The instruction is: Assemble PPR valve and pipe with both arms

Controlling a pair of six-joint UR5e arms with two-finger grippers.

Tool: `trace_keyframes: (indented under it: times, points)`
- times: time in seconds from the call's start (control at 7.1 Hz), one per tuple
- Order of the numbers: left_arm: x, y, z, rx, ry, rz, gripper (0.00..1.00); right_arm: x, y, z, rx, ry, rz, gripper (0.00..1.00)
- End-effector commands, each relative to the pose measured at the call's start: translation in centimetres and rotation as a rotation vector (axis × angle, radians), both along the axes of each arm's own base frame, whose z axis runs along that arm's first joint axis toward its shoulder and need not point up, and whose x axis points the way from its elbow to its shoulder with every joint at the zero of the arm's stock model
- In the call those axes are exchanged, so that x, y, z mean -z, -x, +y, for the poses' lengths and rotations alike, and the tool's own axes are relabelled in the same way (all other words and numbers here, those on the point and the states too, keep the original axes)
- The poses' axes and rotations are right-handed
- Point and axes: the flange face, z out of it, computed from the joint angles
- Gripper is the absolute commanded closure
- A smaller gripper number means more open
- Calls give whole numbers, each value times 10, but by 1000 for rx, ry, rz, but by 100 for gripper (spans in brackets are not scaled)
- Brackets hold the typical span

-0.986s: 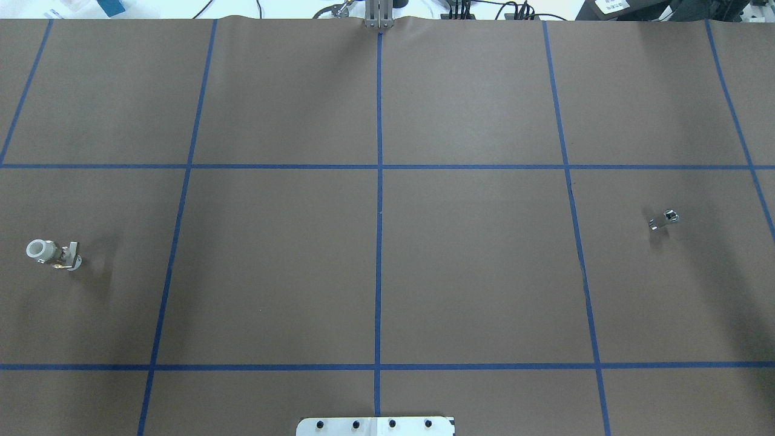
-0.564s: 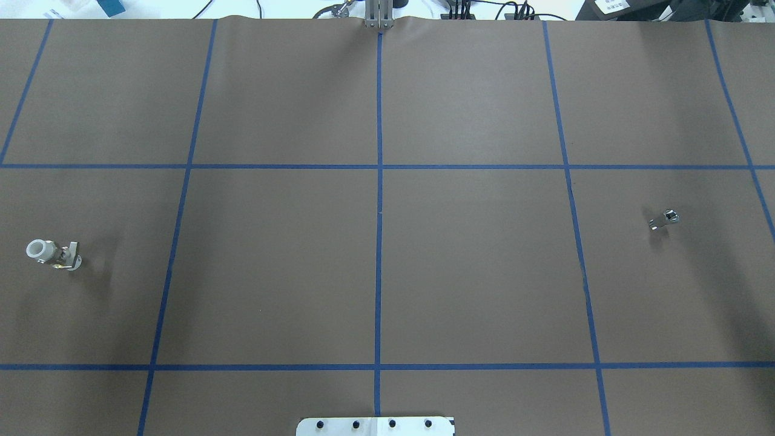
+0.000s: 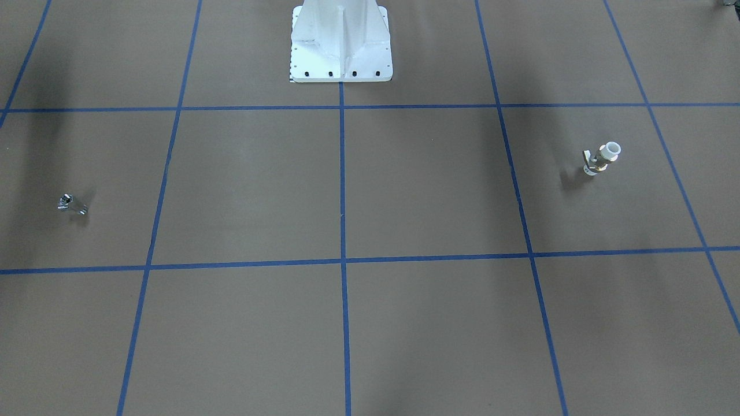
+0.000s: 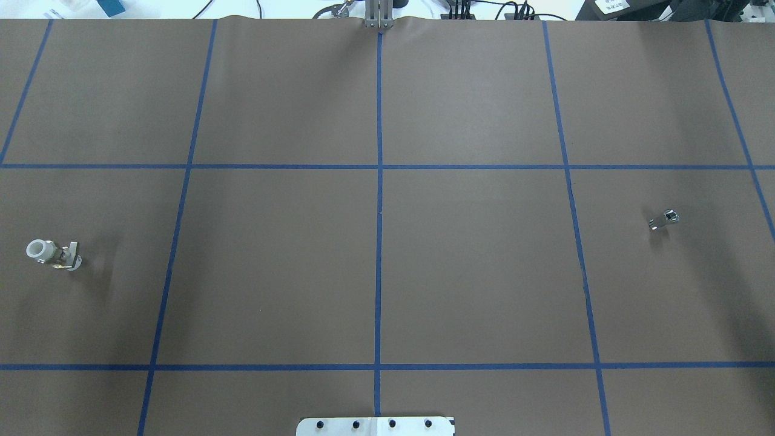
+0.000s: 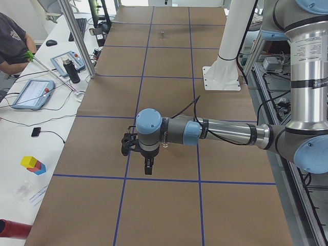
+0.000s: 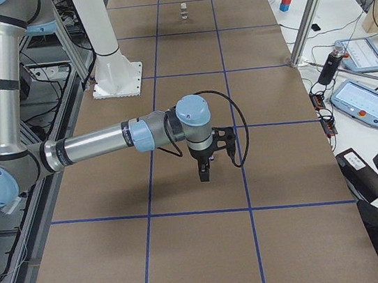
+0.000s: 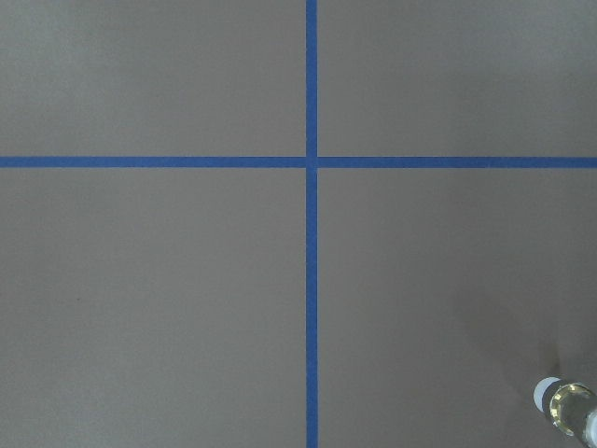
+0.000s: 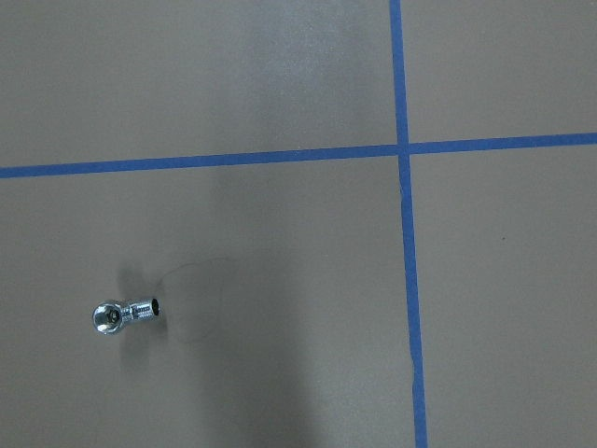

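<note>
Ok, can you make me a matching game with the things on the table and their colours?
Things:
1. PPR valve
2. pipe
3. pedestal
4. tape lines

Colours:
A. all white
B. blue
C. brass with a white end
D. shiny chrome

Pairs: 1-C, 2-D, 3-A, 4-B
</note>
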Motion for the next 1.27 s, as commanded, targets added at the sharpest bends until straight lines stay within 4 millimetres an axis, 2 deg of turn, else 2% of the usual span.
trace_keyframes:
  times: [0.0, 0.14, 0.28, 0.42, 0.7, 0.85, 1.13]
  points:
    - [1, -29, -3, -62, 1, 1, 0, -2, 0, 1, 1, 6, -5, 0]
    - [5, -70, -8, -149, -25, 4, 0, -3, 1, 1, 2, 8, -8, 0]
    - [11, -94, -10, -202, -69, 9, 0, -3, 1, 1, 2, 9, -8, 0]
    - [17, -140, -8, -271, -94, 19, 0, -3, 1, 1, 2, 9, -8, 0]
    - [37, -175, -8, -194, -74, 58, 0, -3, 1, 1, 2, 8, -8, 0]
    - [45, -227, 5, -236, -74, 62, 0, -3, 1, 1, 2, 8, -10, 0]
    - [46, -252, 12, -225, -111, 13, 0, -3, 1, 1, 2, 8, -8, 0]
